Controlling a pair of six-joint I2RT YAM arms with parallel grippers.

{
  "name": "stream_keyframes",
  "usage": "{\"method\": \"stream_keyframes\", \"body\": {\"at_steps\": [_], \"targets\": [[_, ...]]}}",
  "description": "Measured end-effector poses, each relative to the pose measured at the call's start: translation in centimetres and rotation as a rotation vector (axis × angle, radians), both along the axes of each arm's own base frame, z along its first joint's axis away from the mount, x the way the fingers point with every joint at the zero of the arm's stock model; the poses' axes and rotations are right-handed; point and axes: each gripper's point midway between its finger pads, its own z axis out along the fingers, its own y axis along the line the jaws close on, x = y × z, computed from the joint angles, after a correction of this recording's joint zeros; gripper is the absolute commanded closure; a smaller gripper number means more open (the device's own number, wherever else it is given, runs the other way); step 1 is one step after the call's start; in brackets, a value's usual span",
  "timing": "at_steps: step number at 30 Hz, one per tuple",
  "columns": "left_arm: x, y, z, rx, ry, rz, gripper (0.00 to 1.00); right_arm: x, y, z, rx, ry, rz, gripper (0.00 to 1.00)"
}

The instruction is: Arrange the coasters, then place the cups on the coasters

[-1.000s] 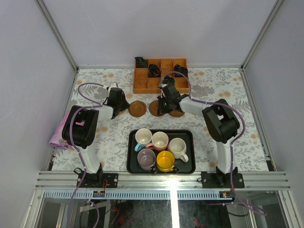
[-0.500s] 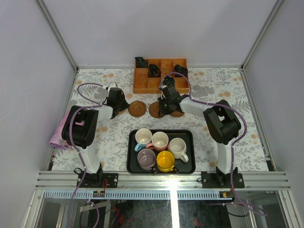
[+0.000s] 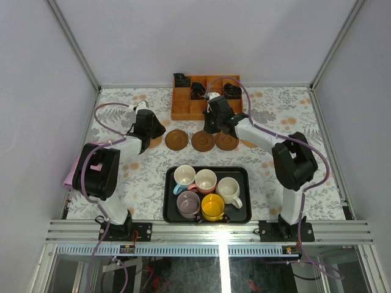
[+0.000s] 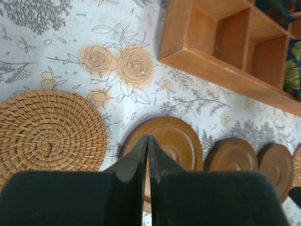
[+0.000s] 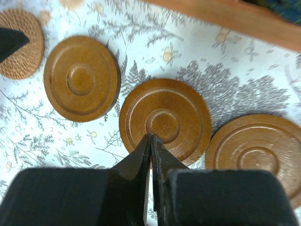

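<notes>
The left gripper [image 4: 146,141] and right gripper [image 5: 151,141] are both pinched closed, empty. The middle brown coaster [image 5: 164,121] lies just below the right tips, so a low sweep could knock the row crooked.

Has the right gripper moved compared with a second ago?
Yes. In the top view the right gripper has shifted off the middle coaster toward the wooden box, uncovering that coaster.

Arms [image 3: 256,135]: white links, black joints, purple cables [image 3: 113,105].
</notes>
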Motion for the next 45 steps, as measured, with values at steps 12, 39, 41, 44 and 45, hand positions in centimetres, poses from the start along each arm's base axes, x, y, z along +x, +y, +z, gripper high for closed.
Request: {"method": "stream_keyframes", "body": {"at_steps": [12,39,41,44,45], "targets": [[-2.2,1.3,5.5,0.017,-0.194,0.018,0.90,0.6,-12.2,5.0,0.002,-0.164,-0.290,0.20],[-1.5,-2.5,12.1,-0.058,-0.405,-0.141,1.00,-3.1,-20.0,6.2,0.026,-0.227,-0.481,1.00],[-1.3,-2.1,11.1,-0.042,-0.382,-0.120,1.00,-2.2,-19.6,5.9,0.015,-0.201,-0.474,1.00],[-1.3,-1.5,9.7,-0.019,-0.332,-0.093,1.00,-0.9,-18.6,6.2,0.011,-0.158,-0.454,1.00],[-1.2,-1.4,9.4,-0.009,-0.314,-0.088,1.00,-0.4,-18.1,6.6,0.013,-0.154,-0.446,1.00]]}}
